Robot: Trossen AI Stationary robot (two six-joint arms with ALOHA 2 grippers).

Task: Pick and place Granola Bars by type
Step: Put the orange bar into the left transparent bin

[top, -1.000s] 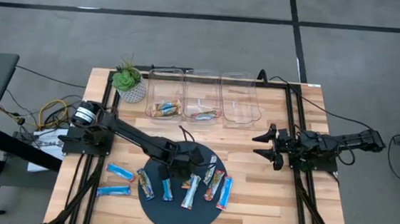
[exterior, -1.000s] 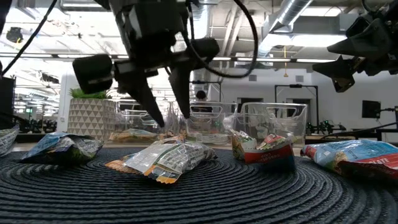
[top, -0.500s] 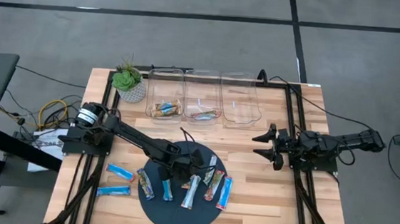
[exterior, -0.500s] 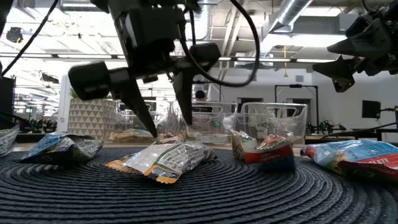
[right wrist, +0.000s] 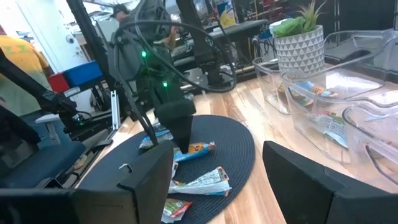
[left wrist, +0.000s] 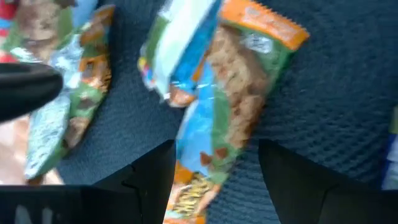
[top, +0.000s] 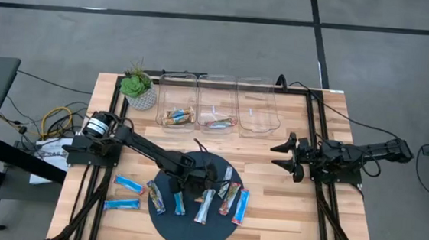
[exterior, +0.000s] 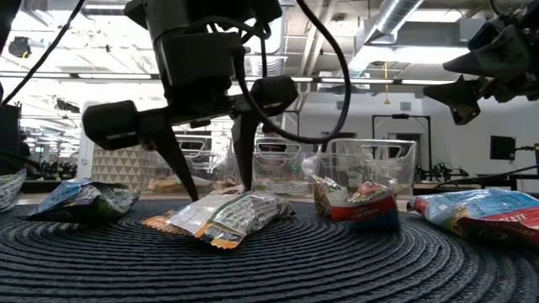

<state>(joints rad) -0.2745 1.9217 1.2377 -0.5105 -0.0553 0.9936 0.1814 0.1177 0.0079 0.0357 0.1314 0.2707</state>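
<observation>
My left gripper is open, low over the dark round mat, fingers pointing down. In the left wrist view its fingers stand on either side of a brown-orange-green granola bar lying flat on the mat. The same bar shows below the fingertips in the low view; whether they touch it cannot be told. Several other bars lie on the mat, among them a silvery one and a multicoloured one. Two bright blue bars lie on the wood left of the mat. My right gripper waits open near the table's right edge.
Three clear bins stand in a row at the far edge. The left bin holds multicoloured bars and the middle bin a silvery one. The right bin stands beside them. A potted plant stands at the far left.
My left gripper has come down toward the mat and a little toward the table's near edge, staying open. Its fingertips, which stood above and behind the multicoloured bar, now stand low on either side of it. The bars have not moved.
</observation>
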